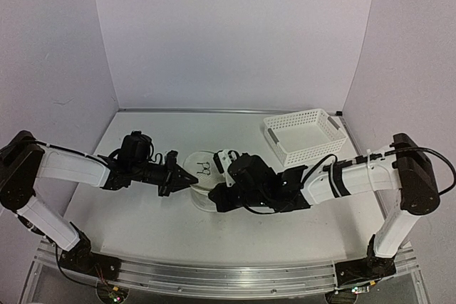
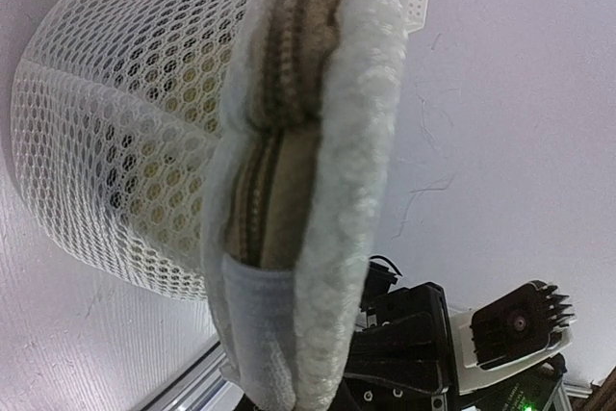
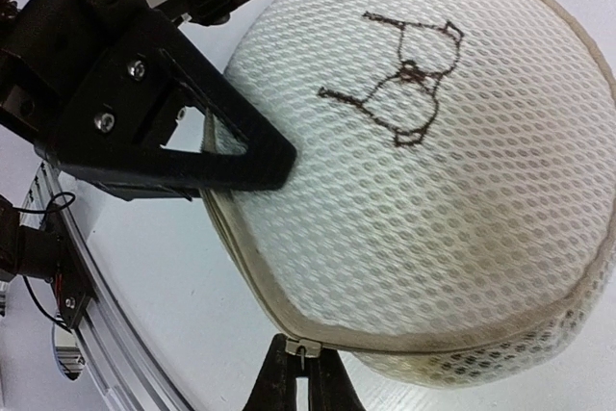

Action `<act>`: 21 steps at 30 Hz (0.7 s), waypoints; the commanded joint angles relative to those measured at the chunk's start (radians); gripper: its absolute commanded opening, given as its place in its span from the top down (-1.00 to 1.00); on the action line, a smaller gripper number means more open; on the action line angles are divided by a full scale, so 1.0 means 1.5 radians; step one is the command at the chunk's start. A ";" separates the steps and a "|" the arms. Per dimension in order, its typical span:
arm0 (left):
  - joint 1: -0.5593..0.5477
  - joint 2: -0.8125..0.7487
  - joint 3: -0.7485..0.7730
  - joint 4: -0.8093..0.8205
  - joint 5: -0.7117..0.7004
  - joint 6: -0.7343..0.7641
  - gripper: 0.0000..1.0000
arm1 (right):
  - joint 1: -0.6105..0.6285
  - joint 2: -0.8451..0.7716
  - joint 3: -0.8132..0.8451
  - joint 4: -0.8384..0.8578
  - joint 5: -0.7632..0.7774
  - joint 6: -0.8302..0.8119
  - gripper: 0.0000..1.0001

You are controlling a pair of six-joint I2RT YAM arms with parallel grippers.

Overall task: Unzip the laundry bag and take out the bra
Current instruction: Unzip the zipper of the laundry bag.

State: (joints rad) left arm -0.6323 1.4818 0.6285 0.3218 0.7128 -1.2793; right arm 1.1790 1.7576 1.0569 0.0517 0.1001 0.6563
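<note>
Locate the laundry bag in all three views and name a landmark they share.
Top external: laundry bag, just below centre.
Left wrist: bag edge-on, filling left and middle.
Right wrist: bag filling centre and right.
Shared landmark: tan zipper band, in both wrist views; too small from above.

Bright even light, soft shadows, laundry bag (image 2: 221,161) rim blurred.

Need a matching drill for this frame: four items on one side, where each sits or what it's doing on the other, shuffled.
1 left tool
2 right tool
3 basket
4 bra pictogram

A back right of the table
B shut on the zipper pull
C shut on the laundry bag rim
D on the bag's flat face

Pairs: 1-C, 2-B, 3-A, 4-D
</note>
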 commanded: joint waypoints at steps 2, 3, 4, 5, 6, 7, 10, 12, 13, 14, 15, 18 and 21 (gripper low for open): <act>0.004 0.009 0.023 0.011 -0.009 0.029 1.00 | 0.004 -0.084 -0.052 0.024 0.040 -0.047 1.00; 0.005 0.010 0.025 0.011 -0.008 0.034 1.00 | 0.004 -0.094 -0.063 0.024 0.048 -0.056 1.00; 0.005 0.010 0.027 0.011 -0.005 0.039 1.00 | 0.004 -0.104 -0.075 0.024 0.055 -0.064 1.00; 0.005 0.011 0.030 0.011 -0.002 0.046 1.00 | 0.004 -0.113 -0.085 0.022 0.061 -0.073 1.00; 0.005 0.011 0.032 0.011 -0.001 0.049 1.00 | 0.004 -0.122 -0.093 0.021 0.069 -0.080 1.00; 0.004 0.011 0.033 0.011 -0.001 0.052 1.00 | 0.003 -0.129 -0.101 0.019 0.074 -0.088 1.00; 0.004 0.010 0.038 0.011 0.004 0.063 1.00 | -0.003 -0.142 -0.117 0.007 0.082 -0.106 1.00; 0.004 0.011 0.044 0.011 0.010 0.076 1.00 | -0.008 -0.147 -0.124 0.001 0.089 -0.116 1.00; 0.004 0.013 0.049 0.011 0.014 0.088 1.00 | -0.012 -0.150 -0.130 0.000 0.090 -0.120 1.00; 0.004 0.015 0.053 0.011 0.020 0.101 1.00 | -0.017 -0.152 -0.134 0.000 0.091 -0.124 1.00; 0.004 0.018 0.057 0.011 0.026 0.110 1.00 | -0.021 -0.155 -0.138 -0.001 0.091 -0.129 1.00; 0.005 0.031 0.073 0.011 0.050 0.141 1.00 | -0.040 -0.163 -0.151 -0.003 0.086 -0.148 1.00; 0.005 0.036 0.096 0.011 0.076 0.178 1.00 | -0.066 -0.174 -0.169 -0.006 0.072 -0.160 1.00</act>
State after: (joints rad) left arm -0.6407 1.5265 0.7025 0.3218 0.7898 -1.1168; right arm 1.1278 1.5597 0.8349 0.0635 0.1947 0.4637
